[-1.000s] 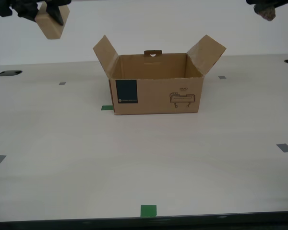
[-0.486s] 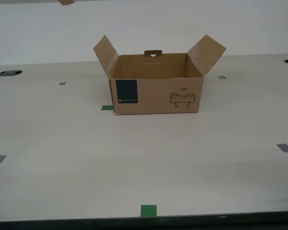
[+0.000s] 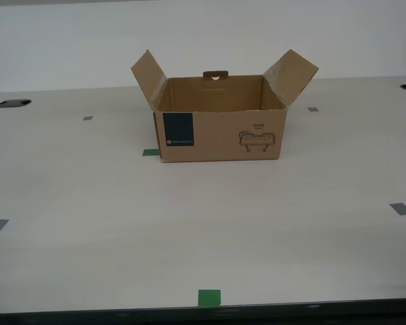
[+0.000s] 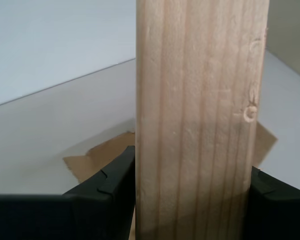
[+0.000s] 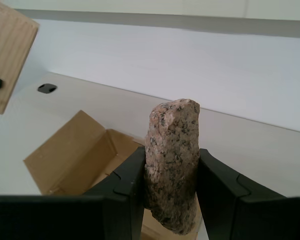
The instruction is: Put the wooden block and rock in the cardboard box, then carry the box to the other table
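The brown cardboard box (image 3: 218,118) with a dark blue label sits on the smooth pale table (image 3: 189,230), and its two side flaps stand open and lean outward. In the exterior view the inside of the box looks empty, though its floor is hidden behind the front wall. No arm shows in that view.

The first claw (image 5: 171,187) is clamped on the rough pinkish-grey speckled rock (image 5: 171,165). The rock's long side points straight out past the black fingers (image 5: 125,192). The open box lies below and ahead of this claw, with one flap and part of the inside showing behind the rock.

The second claw (image 4: 192,200) is clamped on the pale tan wooden block (image 4: 200,115). The block's long side also sticks out past the fingers, and its grain runs the same way. A bit of brown cardboard peeks out on both sides of the block, so the box is below this claw too.

Neither thing is in the box yet. Both claws look to be held high above the box, so each should need to come down over the opening. The raised flaps lean away, so they should not block the way. How near each claw is to the box cannot be told.

Small grey and green tape marks (image 3: 209,297) lie on the table around the box.
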Robot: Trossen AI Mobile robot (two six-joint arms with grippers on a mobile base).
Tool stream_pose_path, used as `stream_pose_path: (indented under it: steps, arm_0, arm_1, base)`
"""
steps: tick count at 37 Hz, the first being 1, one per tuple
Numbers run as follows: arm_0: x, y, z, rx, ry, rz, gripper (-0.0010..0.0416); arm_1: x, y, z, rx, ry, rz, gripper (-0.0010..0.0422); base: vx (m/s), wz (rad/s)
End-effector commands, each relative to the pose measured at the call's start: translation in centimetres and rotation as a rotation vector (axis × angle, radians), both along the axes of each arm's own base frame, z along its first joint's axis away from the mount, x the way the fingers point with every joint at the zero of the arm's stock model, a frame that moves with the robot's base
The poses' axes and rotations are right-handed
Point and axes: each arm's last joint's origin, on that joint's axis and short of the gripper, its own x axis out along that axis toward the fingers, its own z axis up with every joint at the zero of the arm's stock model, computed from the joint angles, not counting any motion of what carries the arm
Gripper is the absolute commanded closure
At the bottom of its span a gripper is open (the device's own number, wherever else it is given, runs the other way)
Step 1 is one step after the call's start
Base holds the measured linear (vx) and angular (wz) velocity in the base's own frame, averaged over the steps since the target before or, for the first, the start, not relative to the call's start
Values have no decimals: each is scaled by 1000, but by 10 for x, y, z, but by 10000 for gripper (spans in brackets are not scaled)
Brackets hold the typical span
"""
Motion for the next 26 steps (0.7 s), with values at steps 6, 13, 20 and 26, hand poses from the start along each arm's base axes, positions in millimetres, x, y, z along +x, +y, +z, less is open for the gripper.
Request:
stream_pose_path:
  steps: [6,13,20,26]
  arm_0:
    - [-2,8,-3,17,15,41,406]
    - [-4,14,-5,26,24,60,406]
    - [-5,17,-12,28,25,72,406]
    - [-2,18,-24,38,16,71,406]
  arm_1:
    - [-5,-11,1,-19,-4,-64,413]
    - [-9,-26,-7,-19,-11,-103,413]
    - [-14,-40,-35,16,-3,-86,413]
    - [-14,-41,-54,-5,-27,-61,413]
  base:
    - [0,0]
    - [0,0]
    - [0,0]
    - [0,0]
